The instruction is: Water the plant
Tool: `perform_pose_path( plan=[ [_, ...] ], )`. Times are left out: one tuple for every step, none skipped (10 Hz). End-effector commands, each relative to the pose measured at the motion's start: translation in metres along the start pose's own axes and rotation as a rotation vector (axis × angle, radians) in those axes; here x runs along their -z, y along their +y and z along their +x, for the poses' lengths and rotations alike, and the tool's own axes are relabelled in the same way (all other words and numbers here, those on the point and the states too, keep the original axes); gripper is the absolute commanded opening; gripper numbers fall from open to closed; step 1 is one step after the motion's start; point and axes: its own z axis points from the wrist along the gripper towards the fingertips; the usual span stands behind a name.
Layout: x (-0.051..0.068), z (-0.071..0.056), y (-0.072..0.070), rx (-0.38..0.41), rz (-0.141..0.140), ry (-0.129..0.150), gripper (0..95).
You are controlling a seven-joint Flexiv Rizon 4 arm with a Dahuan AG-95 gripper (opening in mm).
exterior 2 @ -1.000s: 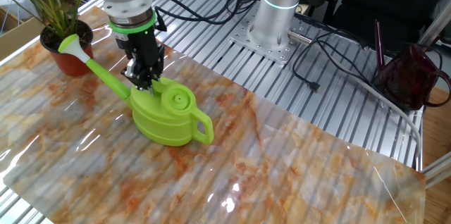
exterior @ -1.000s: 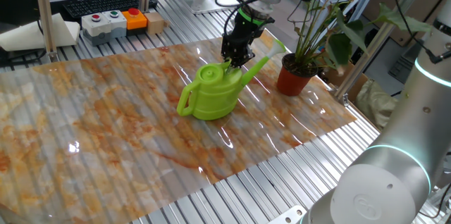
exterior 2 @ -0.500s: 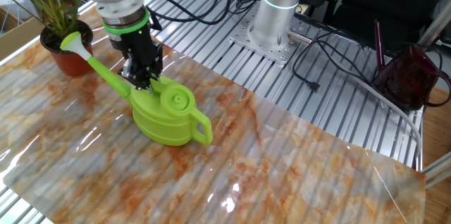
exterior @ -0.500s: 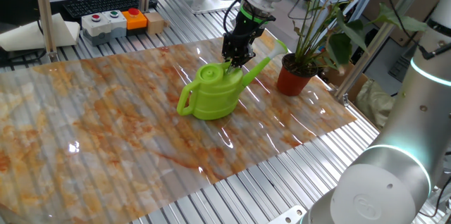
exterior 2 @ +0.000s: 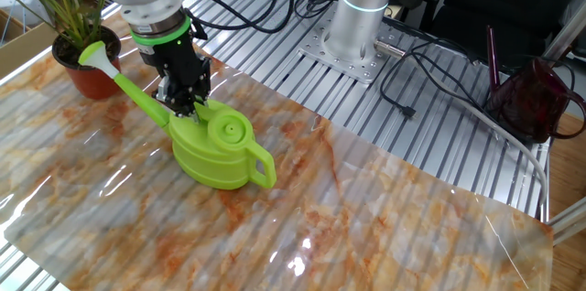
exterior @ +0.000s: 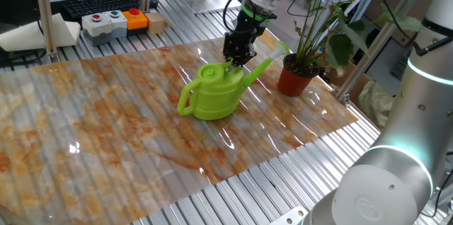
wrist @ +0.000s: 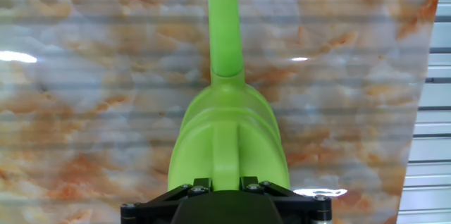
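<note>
Item, nearest in one fixed view: bench, marbled orange-and-grey sheet over slatted aluminium.

Item: watering can, lime-green plastic, resting upright on the sheet. Loop handle toward the near side, long spout rising toward the plant and ending just short of it. Lid closed; contents cannot be seen.

Item: gripper, set down on the top bar of the can behind the spout base. In the hand view the fingers stand narrow on either side of the green rib, seemingly closed on it, though actual contact is hidden under the housing.

Change over the last second: the arm above has leaned slightly toward the plant; gripper and can sit where they did, with no lift visible. Judgement: the grasp is made, carrying and tipping not yet begun.

Item, farthest: plant, long stems and dark leaves, in a terracotta-red pot at the sheet's far corner. Dark soil shows at the rim in the other fixed view; wetness cannot be told.
</note>
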Motion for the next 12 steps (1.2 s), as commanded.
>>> perform_pose_path(
  plan=[
    [0.0009,-0.0001,0.0009,0.007,0.002,-0.01,0.0],
    [0.0017,0.0002,0.0007,0.028,-0.002,-0.038,0.0],
    [0.0027,0.0003,0.0005,0.032,-0.002,-0.04,0.0],
    [0.0041,0.0004,0.0004,0.035,-0.001,-0.042,0.0],
    [0.0054,0.0005,0.0004,0.036,-0.001,-0.042,0.0],
    [0.0074,0.0004,0.0005,0.036,-0.002,-0.041,0.0],
    [0.0076,0.0004,0.0005,0.036,-0.001,-0.043,0.0],
    [0.0079,0.0005,0.0004,0.036,-0.001,-0.046,0.0],
    [0.008,0.0005,0.0004,0.035,0.0,-0.046,0.0],
    [0.008,0.0005,0.0005,0.028,0.001,-0.04,0.0],
    [0.008,0.0005,0.0005,0.021,0.001,-0.031,0.0],
    [0.0081,0.0005,0.0005,0.002,0.005,-0.007,0.0]
  ],
)
